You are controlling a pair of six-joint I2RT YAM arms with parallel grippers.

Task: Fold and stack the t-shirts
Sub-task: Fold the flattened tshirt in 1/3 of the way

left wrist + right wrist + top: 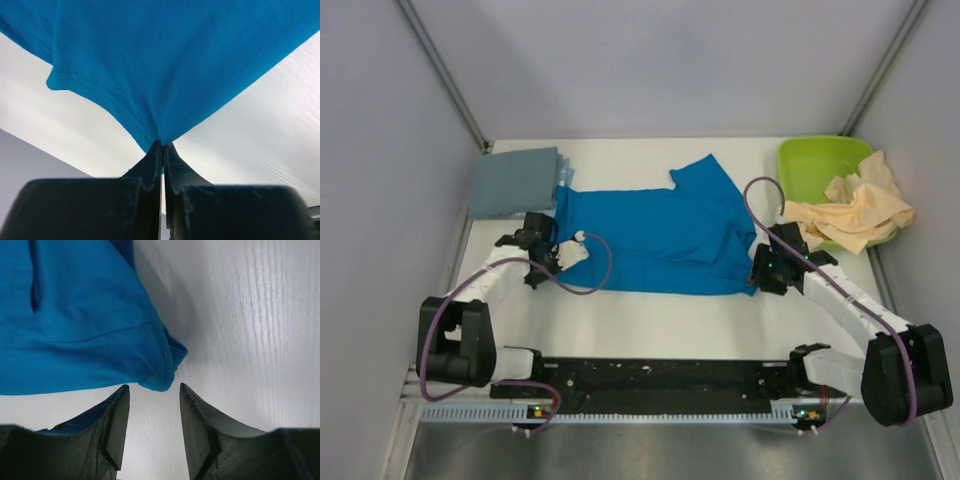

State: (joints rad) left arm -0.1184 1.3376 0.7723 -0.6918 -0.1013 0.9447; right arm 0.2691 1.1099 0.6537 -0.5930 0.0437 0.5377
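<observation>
Blue shirt (655, 235) is pinched at the hem by the left pincer (162, 146); the right pincer (154, 390) is held spread towards the worktop's (650, 320) right edge.

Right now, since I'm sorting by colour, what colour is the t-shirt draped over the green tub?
Pale cream-peach; the t-shirt shows best in the top external view.

Left hand (162, 145) clamped, right hand (153, 386) parted

blue t-shirt (165, 60) cut off top, 2 wrist views | green tub (813, 168) part-hidden under cream t-shirt (855, 215)
</observation>
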